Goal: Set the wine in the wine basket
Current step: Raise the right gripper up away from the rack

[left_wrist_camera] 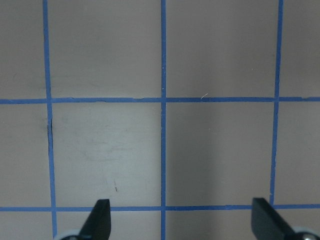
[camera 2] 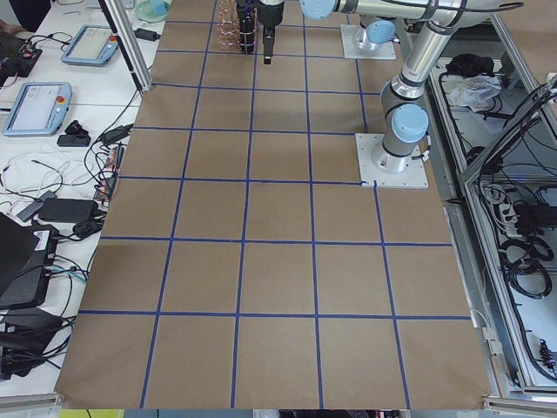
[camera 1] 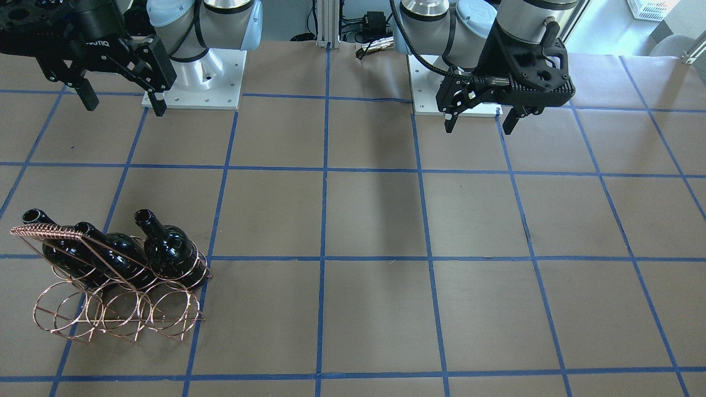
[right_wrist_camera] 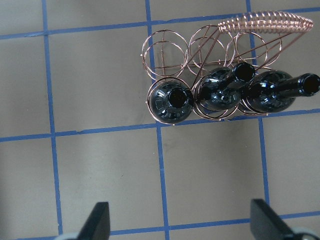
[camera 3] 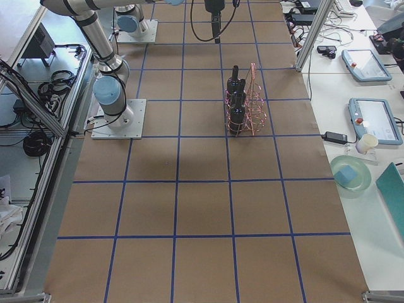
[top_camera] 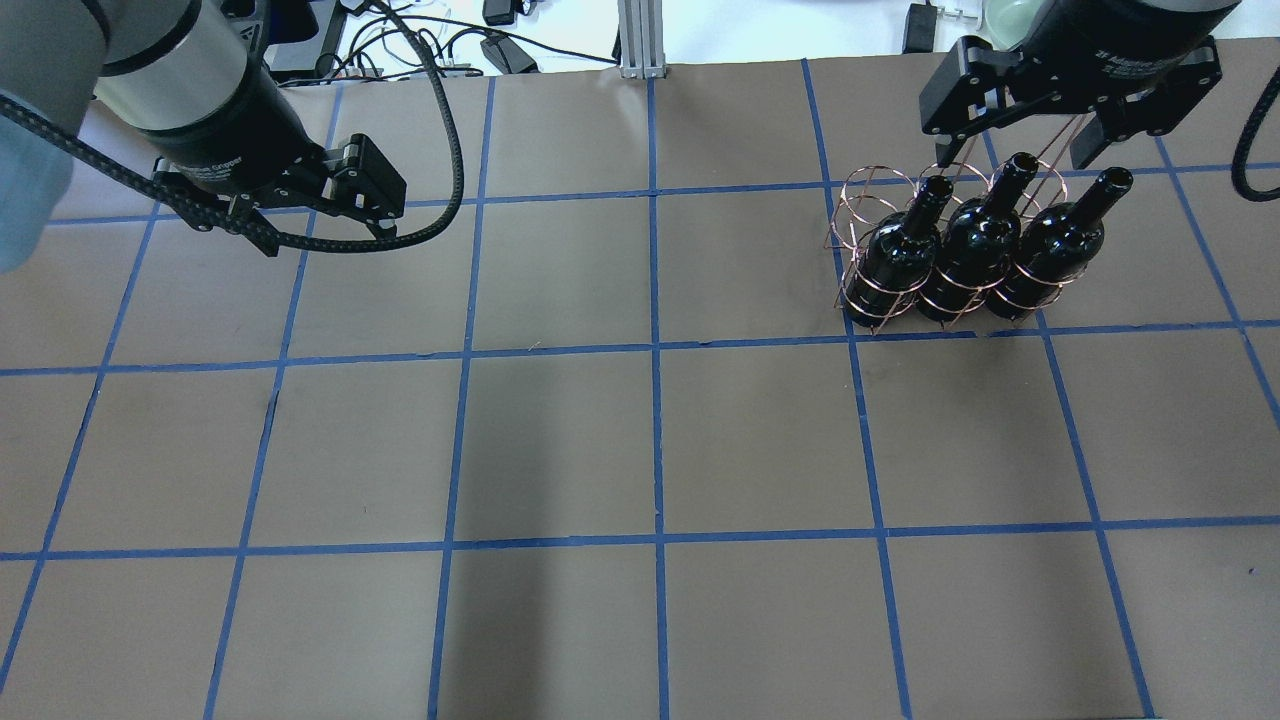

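Wine bottles (top_camera: 975,250) glossy black; wine basket (right_wrist_camera: 265,24) copper wire; table (top_camera: 560,440) brown, blue tape grid (top_camera: 657,450).

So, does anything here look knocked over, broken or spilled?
Nothing stands out. All three wine bottles sit side by side in the wine basket's hoops, necks up, with no spill visible. The left gripper and right gripper hang empty, jaws open, clear of them.

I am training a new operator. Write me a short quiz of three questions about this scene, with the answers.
1. How many wine bottles sit in the wine basket?
2. True or false: the right gripper holds a bottle.
3. The left gripper is: A) open and empty, B) shut on a bottle, C) inside the basket.
Key: 1. three; 2. false; 3. A.
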You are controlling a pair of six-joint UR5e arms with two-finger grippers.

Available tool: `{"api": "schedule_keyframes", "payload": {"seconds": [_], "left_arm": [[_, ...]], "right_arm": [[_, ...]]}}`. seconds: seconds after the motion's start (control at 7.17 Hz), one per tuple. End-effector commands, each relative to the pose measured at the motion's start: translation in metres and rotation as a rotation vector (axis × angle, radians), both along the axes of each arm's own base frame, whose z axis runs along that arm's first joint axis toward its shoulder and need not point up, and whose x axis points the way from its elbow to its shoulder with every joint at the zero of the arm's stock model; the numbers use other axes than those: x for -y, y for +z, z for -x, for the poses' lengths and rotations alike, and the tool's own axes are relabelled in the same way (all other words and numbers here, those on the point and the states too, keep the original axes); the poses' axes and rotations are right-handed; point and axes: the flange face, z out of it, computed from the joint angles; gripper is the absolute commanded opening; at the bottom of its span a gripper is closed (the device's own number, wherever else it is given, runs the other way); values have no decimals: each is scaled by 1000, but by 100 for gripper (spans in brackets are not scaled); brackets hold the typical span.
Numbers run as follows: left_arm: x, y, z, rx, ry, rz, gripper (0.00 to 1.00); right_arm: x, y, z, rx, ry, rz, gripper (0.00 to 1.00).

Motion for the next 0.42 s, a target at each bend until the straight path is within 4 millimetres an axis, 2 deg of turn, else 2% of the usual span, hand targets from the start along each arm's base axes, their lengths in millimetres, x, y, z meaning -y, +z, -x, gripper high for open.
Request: {"api": "schedule_keyframes", "payload": {"seconds": [0.0,0.28], "left_arm": [[0,-1,0,0,-3,-3,100],[1,-2,0,0,0,-4,100]], "right_arm": [[2,0,0,4,2,2,100],[2,-1,0,-4,1,0,100]]}}
